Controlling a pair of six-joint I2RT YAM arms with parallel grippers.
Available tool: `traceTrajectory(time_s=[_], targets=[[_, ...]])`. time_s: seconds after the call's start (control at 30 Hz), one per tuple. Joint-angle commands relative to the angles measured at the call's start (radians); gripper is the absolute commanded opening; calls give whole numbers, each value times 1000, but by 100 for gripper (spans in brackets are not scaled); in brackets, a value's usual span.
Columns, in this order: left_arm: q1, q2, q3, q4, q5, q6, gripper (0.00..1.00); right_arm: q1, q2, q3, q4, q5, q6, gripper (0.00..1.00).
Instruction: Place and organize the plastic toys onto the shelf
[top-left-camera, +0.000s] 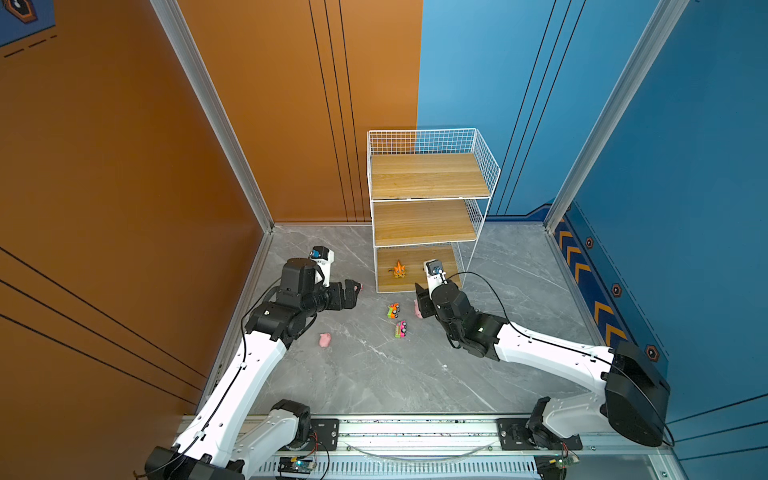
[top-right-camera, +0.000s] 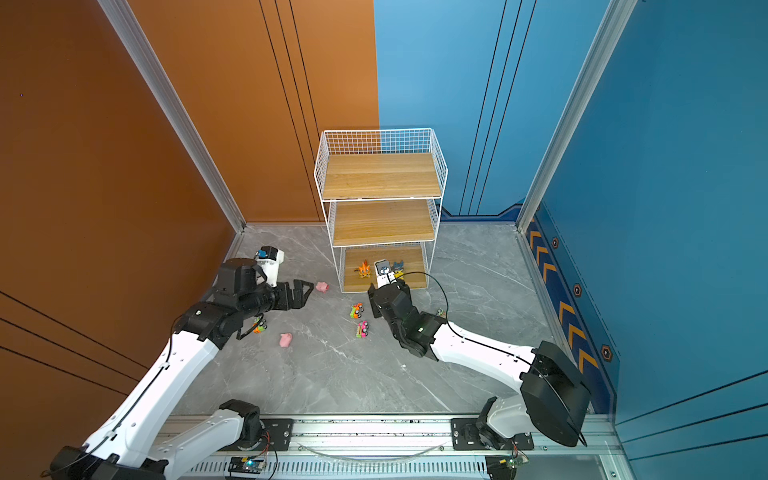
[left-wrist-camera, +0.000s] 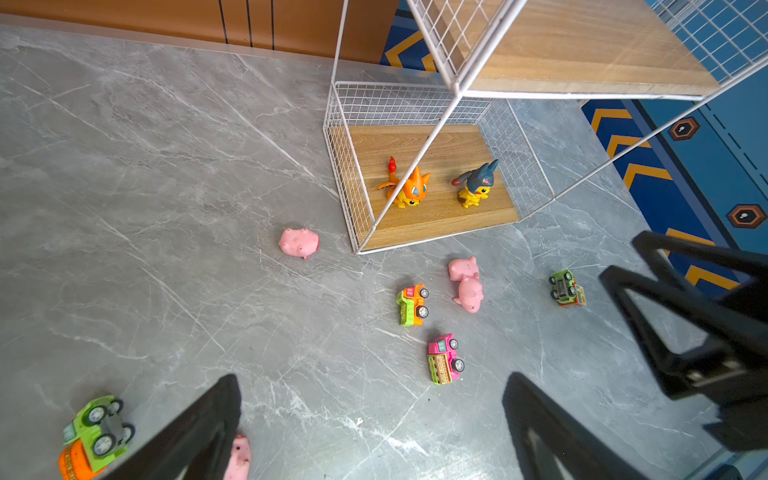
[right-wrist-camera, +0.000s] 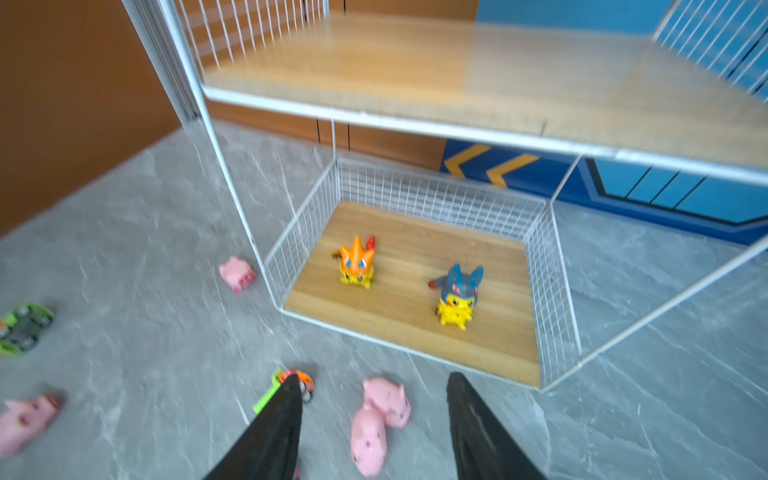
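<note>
The shelf (top-left-camera: 428, 174) (top-right-camera: 382, 174) stands at the back, its upper boards bare. My right gripper (right-wrist-camera: 374, 377) (top-left-camera: 420, 301) hangs open, in front of the bottom tier, above two pink pigs (right-wrist-camera: 388, 401) (left-wrist-camera: 469, 294) lying side by side on the floor. Nothing is between its fingers. My left gripper (left-wrist-camera: 374, 380) (top-right-camera: 309, 291) is wide open and empty, with one pig (top-right-camera: 322, 286) just past its tips and another (top-left-camera: 325, 340) near its arm. An orange-green car (top-left-camera: 393, 310), a pink car (top-left-camera: 401, 328) and two green cars (left-wrist-camera: 95, 432) (left-wrist-camera: 566, 288) lie on the floor.
An orange flame-topped figure (right-wrist-camera: 356, 264) and a blue-and-yellow figure (right-wrist-camera: 456, 297) stand on the shelf's bottom board. Orange and blue walls close in the grey marble floor (top-left-camera: 374, 374). A metal rail (top-left-camera: 415, 428) runs along the front edge.
</note>
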Motion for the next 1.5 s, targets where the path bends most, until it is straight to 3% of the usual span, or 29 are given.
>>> traceTrajectory(time_s=[0.0,0.27,0.47,0.8,0.93,1.07,1.3,1.47], targets=[[-11,11,-16,9,10,-6,100,-50,42,-36,-56,-200,75,57],[-15,25,-16,7,11,-4,100,-73,240,34,-54,-274,51,57],[-15,30,-16,7,14,-2,100,-79,329,71,-57,-260,49,57],[-15,29,-16,7,17,-1,100,-89,409,116,-74,-220,51,41],[-17,25,-16,7,16,-1,100,-89,385,117,-90,-225,49,26],[-19,24,-16,7,18,-1,100,-81,304,93,-131,-236,49,19],[-27,22,-17,7,15,1,99,-79,108,-43,-171,-370,148,16],[-42,28,-16,7,12,4,99,-75,71,-143,-121,-516,241,16]])
